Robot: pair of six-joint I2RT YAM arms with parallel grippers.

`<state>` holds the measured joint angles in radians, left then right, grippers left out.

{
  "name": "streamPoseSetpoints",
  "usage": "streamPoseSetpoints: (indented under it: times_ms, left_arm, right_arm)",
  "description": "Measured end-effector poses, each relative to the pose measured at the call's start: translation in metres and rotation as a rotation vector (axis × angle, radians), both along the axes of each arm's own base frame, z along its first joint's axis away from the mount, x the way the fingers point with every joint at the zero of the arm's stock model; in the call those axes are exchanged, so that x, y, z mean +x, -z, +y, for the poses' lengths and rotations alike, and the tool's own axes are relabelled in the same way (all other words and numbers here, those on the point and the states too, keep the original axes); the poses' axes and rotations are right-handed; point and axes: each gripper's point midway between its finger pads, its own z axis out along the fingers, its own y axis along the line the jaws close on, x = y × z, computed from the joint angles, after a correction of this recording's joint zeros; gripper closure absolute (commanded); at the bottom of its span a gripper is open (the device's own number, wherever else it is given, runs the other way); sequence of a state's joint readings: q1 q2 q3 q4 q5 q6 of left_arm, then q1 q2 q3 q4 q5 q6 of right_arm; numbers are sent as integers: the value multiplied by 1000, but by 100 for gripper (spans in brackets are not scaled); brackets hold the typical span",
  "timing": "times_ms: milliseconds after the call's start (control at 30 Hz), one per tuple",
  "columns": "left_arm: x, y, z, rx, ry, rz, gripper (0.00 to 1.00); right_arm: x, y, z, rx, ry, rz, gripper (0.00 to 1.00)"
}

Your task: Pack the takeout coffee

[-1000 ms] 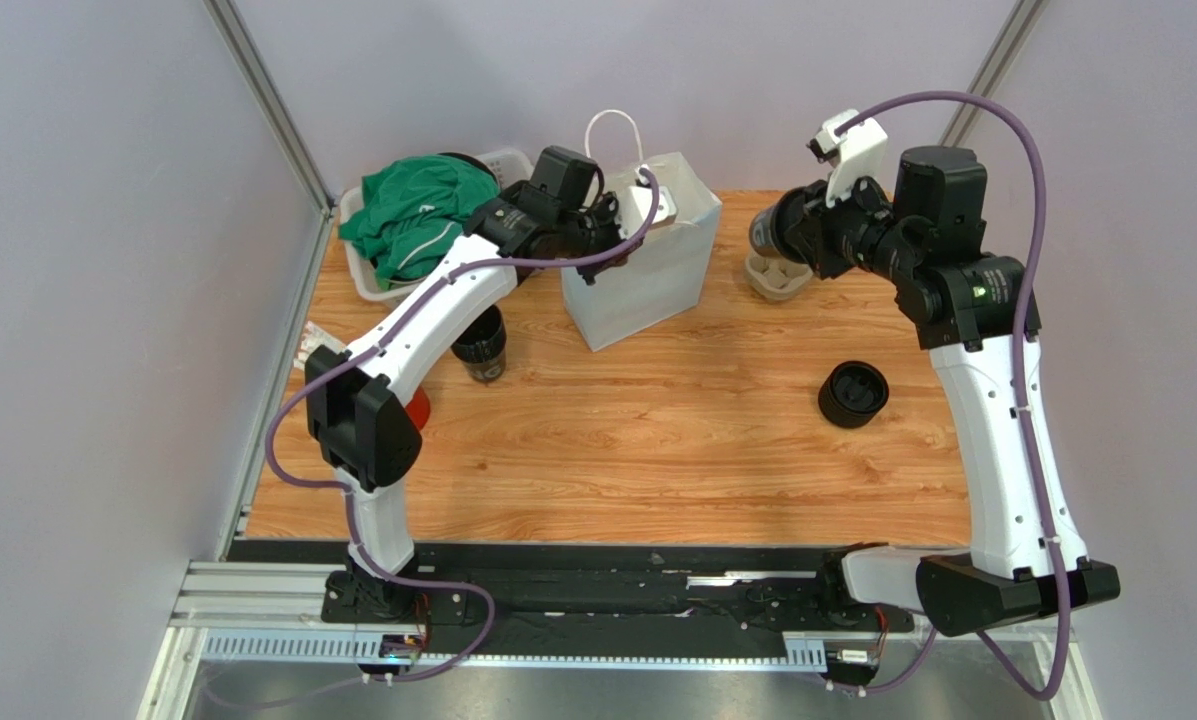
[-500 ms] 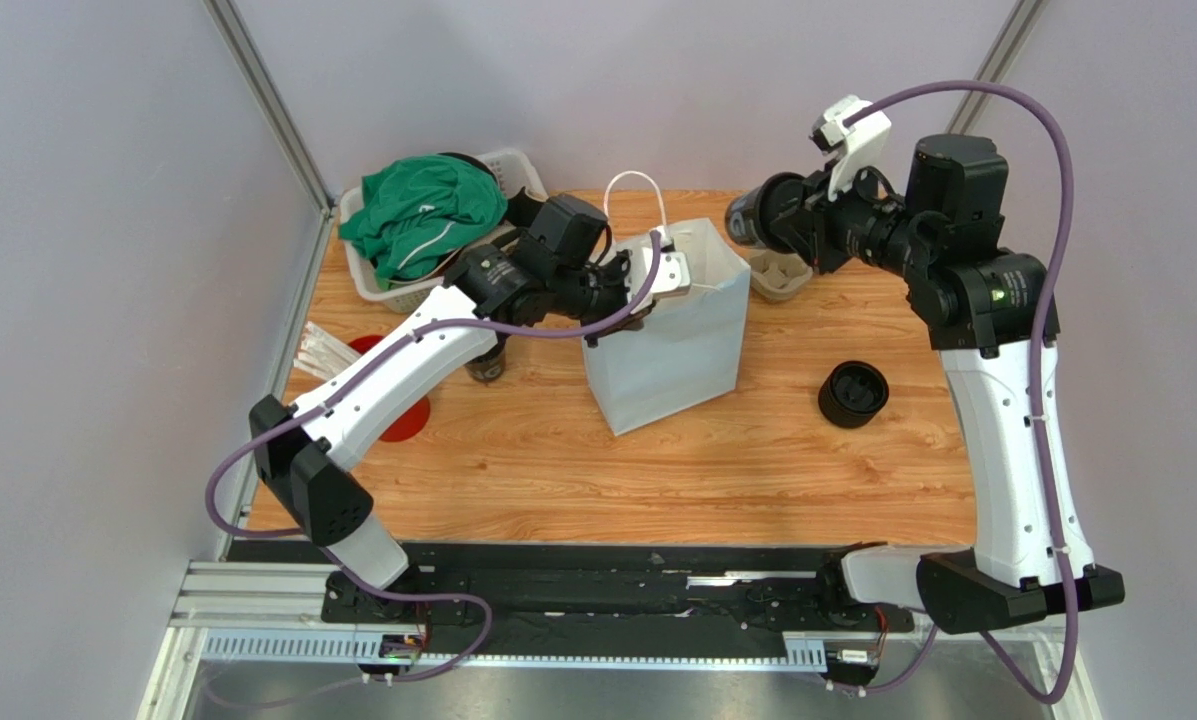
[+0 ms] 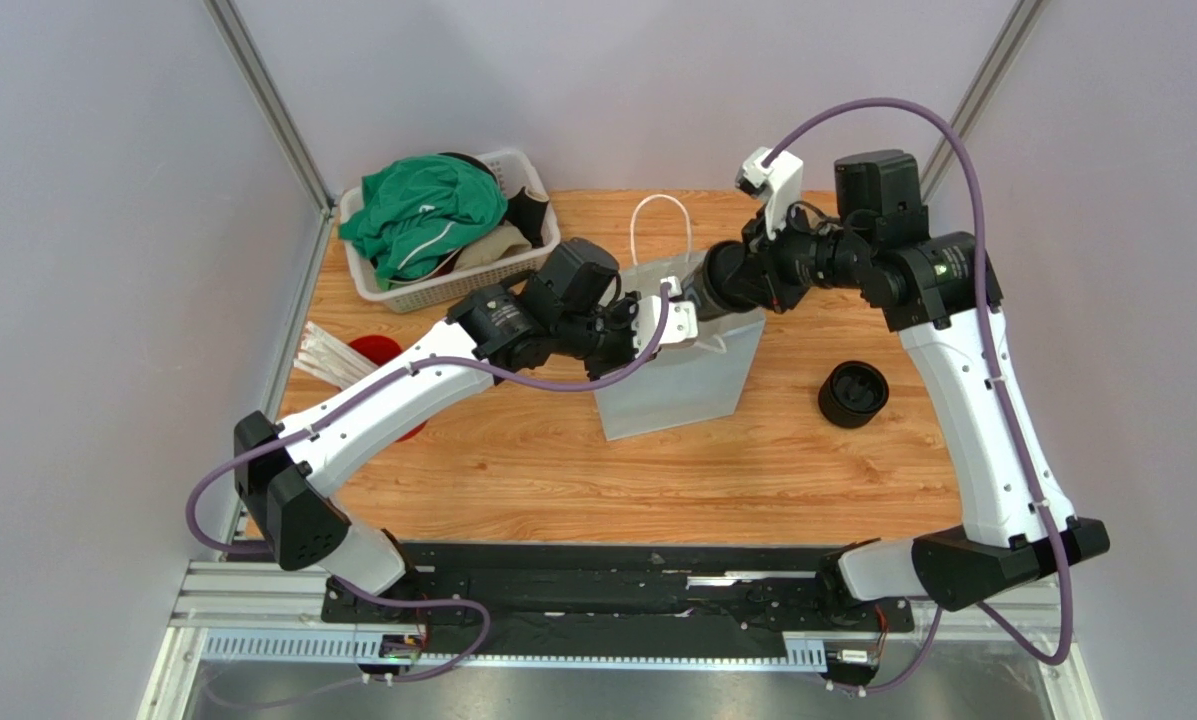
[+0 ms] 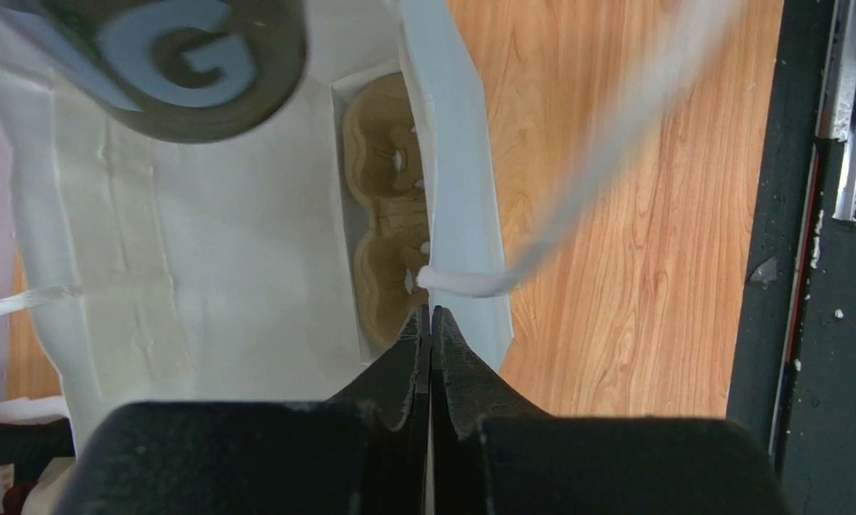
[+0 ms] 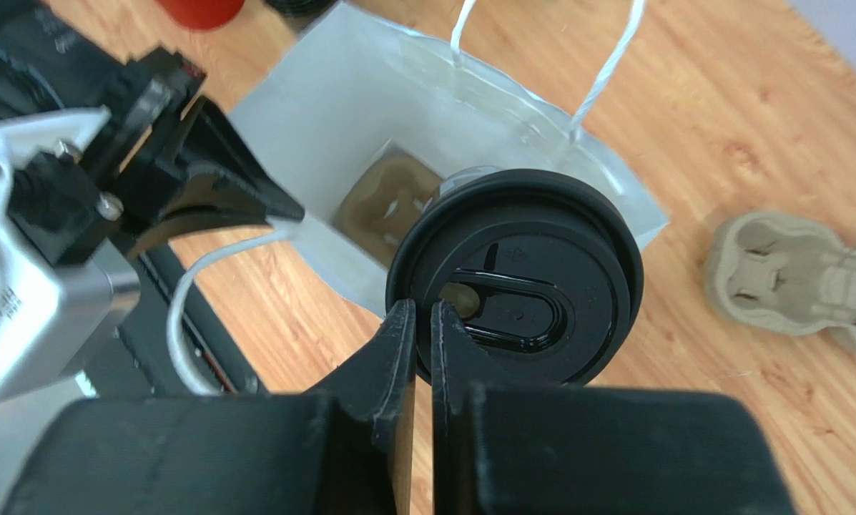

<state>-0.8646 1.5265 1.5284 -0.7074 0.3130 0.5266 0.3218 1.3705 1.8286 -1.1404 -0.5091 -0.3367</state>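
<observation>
The takeout coffee (image 5: 513, 279), a black cup with a black lid, hangs over the open mouth of the white paper bag (image 3: 687, 383). My right gripper (image 5: 422, 311) is shut on the rim of its lid; in the top view the cup (image 3: 730, 278) sits just above the bag's back edge. My left gripper (image 4: 431, 313) is shut on the bag's near rim (image 4: 459, 215) beside a white rope handle (image 4: 604, 150). The cup's underside (image 4: 185, 64) shows above the bag in the left wrist view. A brown cardboard cup carrier (image 4: 384, 204) lies at the bottom of the bag.
A basket (image 3: 409, 285) of green cloth stands at the back left. A short black round piece (image 3: 854, 393) sits on the table's right side. Another cardboard carrier (image 5: 808, 274) lies beyond the bag. A red cup (image 3: 376, 350) with white straws (image 3: 323, 354) is at the left.
My left gripper has pulled the bag forward across the table. My right arm has carried the cup leftward from over the loose carrier to above the bag's mouth.
</observation>
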Motion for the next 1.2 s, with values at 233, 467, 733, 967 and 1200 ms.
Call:
streamPoseSetpoints:
  times_ms: [233,467,733,967,1200]
  left_arm:
    - [4,1,-1,-16,-9,-23,100]
    - [2,0,-3,-19,-3,-24,100]
    - [2,0,-4,-22,-1,-24,100]
    - [2,0,-4,-22,0,-24,100]
    - [2,1,-5,-24,0,-27,100]
  right_arm:
    - [-15,28,3,-68,-61,80,100]
    - [-1,52,16,-119,-91,140,100]
    - [15,78,21,-182,-95,192,100]
    - [33,91,24,-248,-111,218,100]
    - [40,100,24,-339,-137,203,100]
